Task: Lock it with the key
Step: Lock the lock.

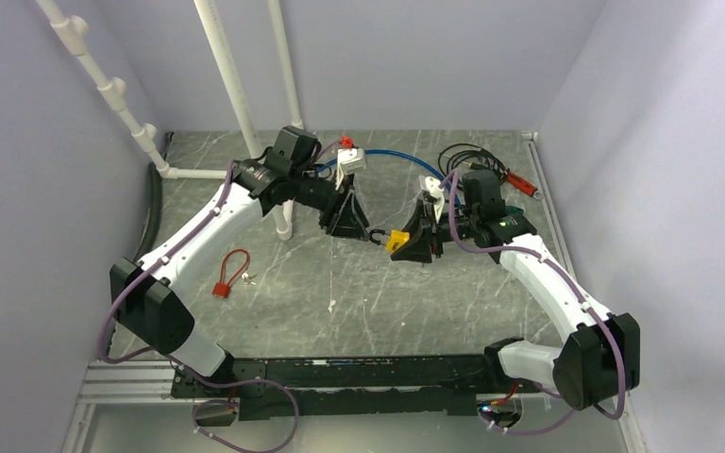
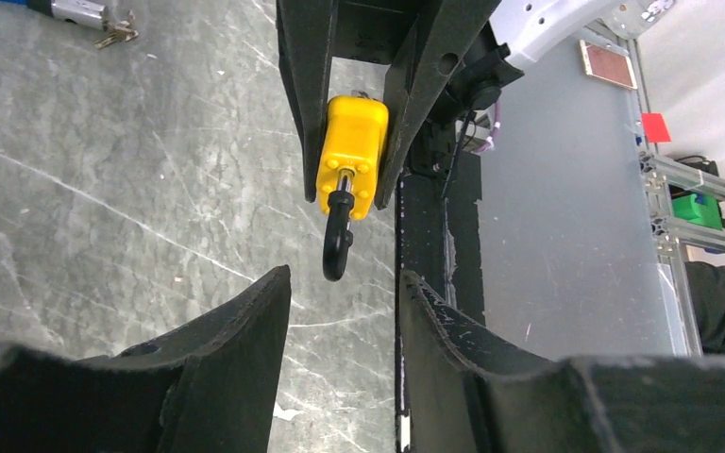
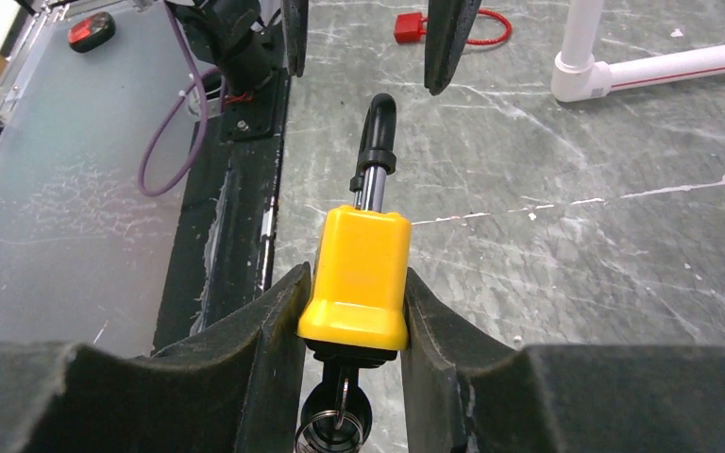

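The right tool [image 3: 354,283] pinches the yellow padlock [image 3: 359,274] by the two flat sides of its plastic body, at the lower centre of the right wrist view. In the top view this padlock is held above the grey marbled tabletop [image 1: 340,302], near mid-frame. Its black-sleeved metal shackle [image 3: 376,142] points toward the left tool [image 2: 343,283], and a metal key ring [image 3: 333,422] hangs under the body. The left tool is spread, and the shackle tip is just before the gap, touching neither finger. A red padlock with cable loop [image 1: 219,288] lies at the left.
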Robot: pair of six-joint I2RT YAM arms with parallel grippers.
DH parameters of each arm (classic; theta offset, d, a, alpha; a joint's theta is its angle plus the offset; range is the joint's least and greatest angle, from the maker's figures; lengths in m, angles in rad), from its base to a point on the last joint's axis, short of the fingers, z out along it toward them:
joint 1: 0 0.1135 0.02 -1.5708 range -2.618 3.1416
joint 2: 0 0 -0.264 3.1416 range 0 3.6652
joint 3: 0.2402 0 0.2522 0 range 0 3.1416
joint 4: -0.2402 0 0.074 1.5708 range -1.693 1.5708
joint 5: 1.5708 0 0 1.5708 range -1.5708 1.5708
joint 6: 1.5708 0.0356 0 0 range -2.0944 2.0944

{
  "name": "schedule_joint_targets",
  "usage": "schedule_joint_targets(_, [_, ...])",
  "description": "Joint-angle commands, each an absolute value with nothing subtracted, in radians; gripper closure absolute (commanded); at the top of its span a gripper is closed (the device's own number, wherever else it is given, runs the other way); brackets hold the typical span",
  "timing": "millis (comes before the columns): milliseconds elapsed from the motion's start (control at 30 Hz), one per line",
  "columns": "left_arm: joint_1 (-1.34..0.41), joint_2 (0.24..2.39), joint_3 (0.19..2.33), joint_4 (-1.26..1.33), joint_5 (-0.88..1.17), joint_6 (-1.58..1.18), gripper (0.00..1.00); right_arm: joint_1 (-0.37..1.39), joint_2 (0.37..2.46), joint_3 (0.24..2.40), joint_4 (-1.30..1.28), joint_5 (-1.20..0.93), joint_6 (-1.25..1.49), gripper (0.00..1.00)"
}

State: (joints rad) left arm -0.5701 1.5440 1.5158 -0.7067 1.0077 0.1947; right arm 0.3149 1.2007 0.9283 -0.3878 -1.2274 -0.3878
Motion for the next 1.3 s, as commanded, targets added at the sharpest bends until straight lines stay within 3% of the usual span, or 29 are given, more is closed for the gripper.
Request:
schedule_joint_targets(0, [-0.582, 1.542, 1.509, -0.636, 1.097, 0.142, 0.51, 0.318, 1.191, 0.963, -0.360, -1.305, -0.402, 1.00])
schedule_joint_targets(267, [-0.624, 1.566, 1.498, -0.631, 1.099, 0.141, 0.66, 0.327, 1.198, 0.972, -0.369, -1.311, -0.403, 1.00])
schedule_joint_targets(433, [-0.629, 1.572, 1.488, -0.627, 1.092, 0.144, 0.68, 0.328, 1.204, 0.980, -0.377, -1.314, -0.413, 1.00])
schedule_joint_targets(600, [-0.637, 1.574, 1.483, -0.629, 1.089, 0.151, 0.76, 0.330, 1.207, 0.977, -0.369, -1.318, -0.402, 1.00])
schedule_joint_targets(833, [-0.645, 1.573, 1.479, -0.637, 1.094, 0.166, 0.66, 0.329, 1.214, 0.981, -0.348, -1.323, -0.372, 1.00])
schedule_joint_targets(1267, [-0.654, 1.574, 1.474, -0.633, 1.107, 0.167, 0.81, 0.328, 1.227, 0.985, -0.306, -1.341, -0.313, 1.00])
